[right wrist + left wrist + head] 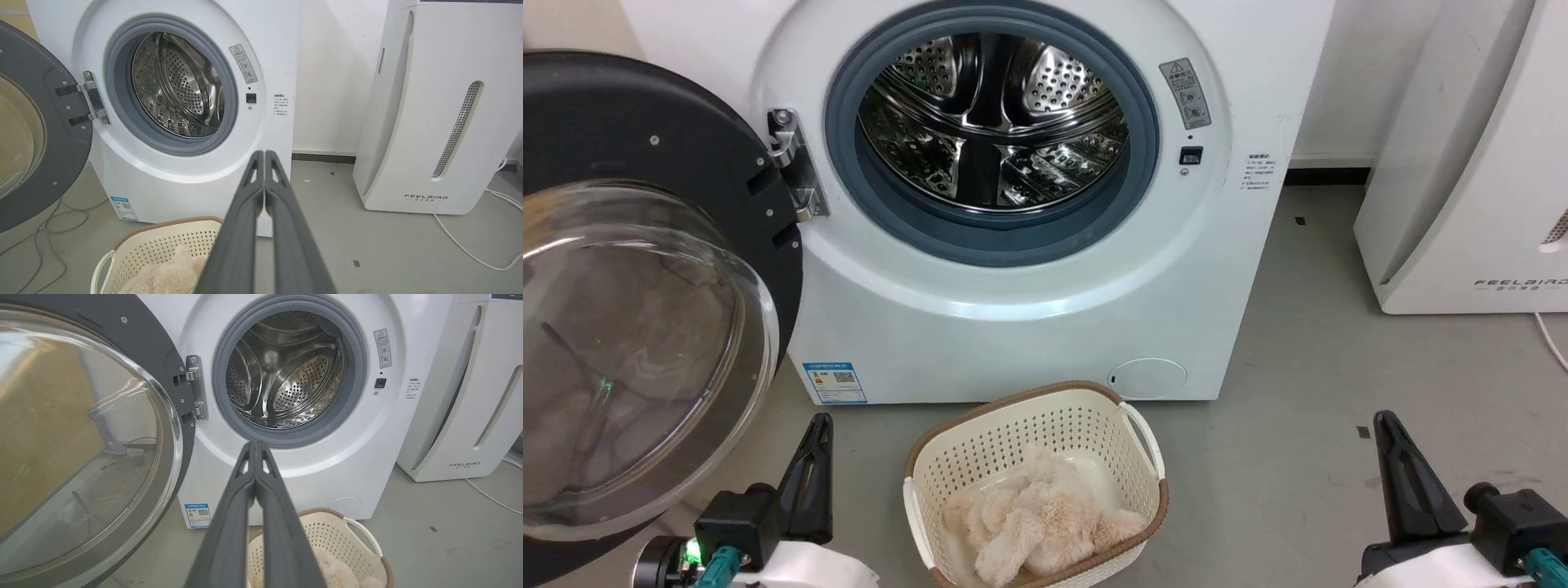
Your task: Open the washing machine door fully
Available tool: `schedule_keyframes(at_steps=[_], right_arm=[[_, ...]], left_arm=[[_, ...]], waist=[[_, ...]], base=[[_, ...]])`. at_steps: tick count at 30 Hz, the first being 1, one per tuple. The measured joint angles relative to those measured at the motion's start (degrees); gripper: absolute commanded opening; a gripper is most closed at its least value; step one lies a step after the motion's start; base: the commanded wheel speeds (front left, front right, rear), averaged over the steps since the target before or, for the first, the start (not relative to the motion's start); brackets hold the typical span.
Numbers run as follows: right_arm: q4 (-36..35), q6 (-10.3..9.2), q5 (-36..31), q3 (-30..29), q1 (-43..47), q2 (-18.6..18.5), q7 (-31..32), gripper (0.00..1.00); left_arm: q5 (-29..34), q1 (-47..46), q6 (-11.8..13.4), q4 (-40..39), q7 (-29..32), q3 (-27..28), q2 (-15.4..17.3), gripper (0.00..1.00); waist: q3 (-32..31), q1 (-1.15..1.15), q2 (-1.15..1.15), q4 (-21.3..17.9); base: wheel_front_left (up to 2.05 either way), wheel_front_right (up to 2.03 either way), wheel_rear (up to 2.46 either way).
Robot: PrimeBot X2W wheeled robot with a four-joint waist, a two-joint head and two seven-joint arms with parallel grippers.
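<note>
The left gripper (819, 425) is sitting at seven o'clock in the head view, its two dark fingers pressing flat together and holding nothing. The right gripper (1385, 420) is sitting at five o'clock, likewise closed and empty. Both are pointing up toward twelve, apart from everything around them.

Between them, at six o'clock, a cream perforated basket (1029, 398) with a brown rim is standing on the grey floor (1298, 392), holding a fluffy beige plush (1037, 523).

The washing machine door (637, 327) is standing open at nine o'clock, hanging on the metal hinge (796, 167) at the nine o'clock edge of the opening. Its clear glass bowl is bulging toward the camera just above the left gripper.

The washing machine (1013, 318) is filling the view from ten to one o'clock, its grey gasket ring (843, 163) and steel drum (996, 122) showing fully. A blue label (835, 382) and a round cap (1147, 378) are sitting low on its front. A white appliance (1462, 163) is standing at three o'clock.
</note>
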Motion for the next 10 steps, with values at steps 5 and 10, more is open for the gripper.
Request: schedule_keyframes(at_steps=[5,10], right_arm=[[0.03,0.0,-0.13,0.15,-0.07,0.0,0.53,0.0],[0.04,0.0,-0.52,0.34,-0.15,0.0,1.09,0.0]], left_arm=[[0.02,-0.03,0.33,-0.09,0.57,-0.15,-0.01,0.0],[0.43,-0.09,0.76,-0.23,1.04,-0.3,-0.01,0.0]], waist=[[0.1,0.0,0.0,0.04],[0.2,0.0,0.0,0.09]], base=[[0.0,0.0,0.0],[0.0,0.0,0.0]])
